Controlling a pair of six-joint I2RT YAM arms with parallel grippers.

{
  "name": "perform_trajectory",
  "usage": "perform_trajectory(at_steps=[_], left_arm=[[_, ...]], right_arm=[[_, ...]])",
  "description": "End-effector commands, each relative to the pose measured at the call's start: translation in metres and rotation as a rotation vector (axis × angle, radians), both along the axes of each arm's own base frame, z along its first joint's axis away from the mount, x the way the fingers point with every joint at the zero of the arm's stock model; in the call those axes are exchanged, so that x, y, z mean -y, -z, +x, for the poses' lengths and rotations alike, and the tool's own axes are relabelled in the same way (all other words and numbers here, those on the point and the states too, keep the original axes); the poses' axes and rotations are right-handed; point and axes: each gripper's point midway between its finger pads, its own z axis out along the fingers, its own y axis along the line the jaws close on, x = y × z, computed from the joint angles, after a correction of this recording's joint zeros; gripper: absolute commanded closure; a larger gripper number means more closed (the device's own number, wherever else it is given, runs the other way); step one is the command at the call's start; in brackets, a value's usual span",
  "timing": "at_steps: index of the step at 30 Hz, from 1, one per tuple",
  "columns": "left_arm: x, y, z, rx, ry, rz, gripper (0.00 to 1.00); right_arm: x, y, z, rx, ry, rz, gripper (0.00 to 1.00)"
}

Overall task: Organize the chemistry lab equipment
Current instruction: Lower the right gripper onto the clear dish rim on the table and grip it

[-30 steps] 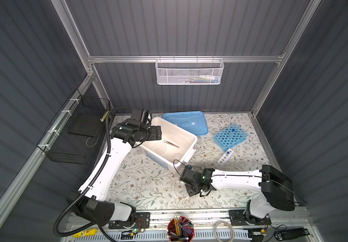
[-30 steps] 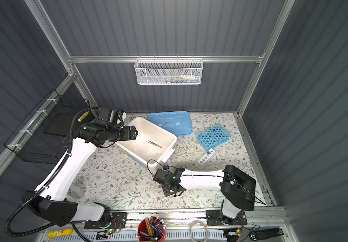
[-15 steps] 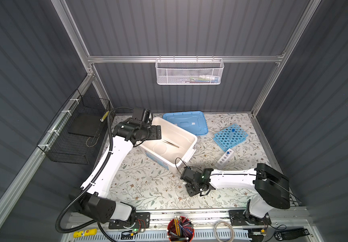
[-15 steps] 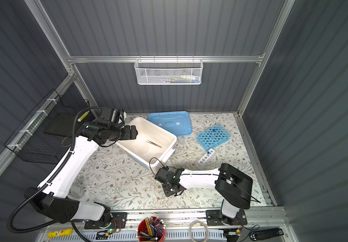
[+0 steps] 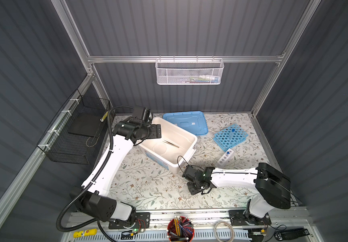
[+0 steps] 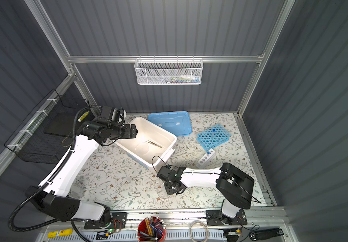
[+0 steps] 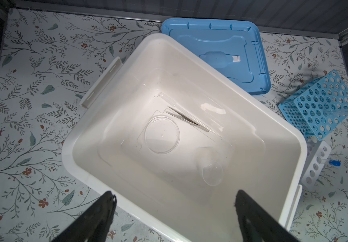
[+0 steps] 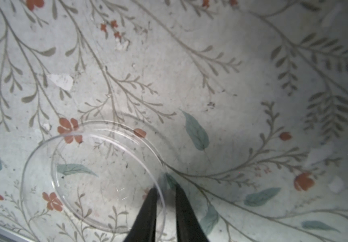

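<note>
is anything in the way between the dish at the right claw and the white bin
Nothing visible. The right claw straddles the rim of the dish, and the bin stands open behind it, lid lying beyond. Only the bin's near wall must be cleared; the left claw hovers open over its far corner.

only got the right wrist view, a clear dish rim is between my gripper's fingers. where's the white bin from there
Observer: In both top views the white bin stands just beyond the right gripper, toward the back and a little left.
Operator: anything in it already
Observer: Yes. The left wrist view shows another clear dish, tweezers and a small clear cup on its floor.
Operator: is the left arm in my way
Observer: Probably not. The left gripper hangs open and empty above the bin's left edge, the side away from you.
</note>
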Motion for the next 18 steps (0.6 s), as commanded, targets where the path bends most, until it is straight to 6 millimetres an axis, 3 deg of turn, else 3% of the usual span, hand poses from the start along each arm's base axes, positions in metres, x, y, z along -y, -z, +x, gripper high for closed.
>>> perform_trajectory(at_steps=[1, 11, 18], left_arm=[[0.0, -0.005, 0.002, 0.001, 0.001, -0.007, 0.09], [0.0, -0.008, 0.004, 0.008, 0.002, 0.001, 0.09], [-0.011, -0.002, 0.015, -0.045, -0.044, 0.044, 0.1]], right_arm=[[0.031, 0.011, -0.002, -0.006, 0.027, -0.109, 0.87], [0.042, -0.015, 0.007, 0.036, 0.061, -0.105, 0.97], [0.053, -0.062, 0.025, 0.099, 0.111, -0.072, 1.0]])
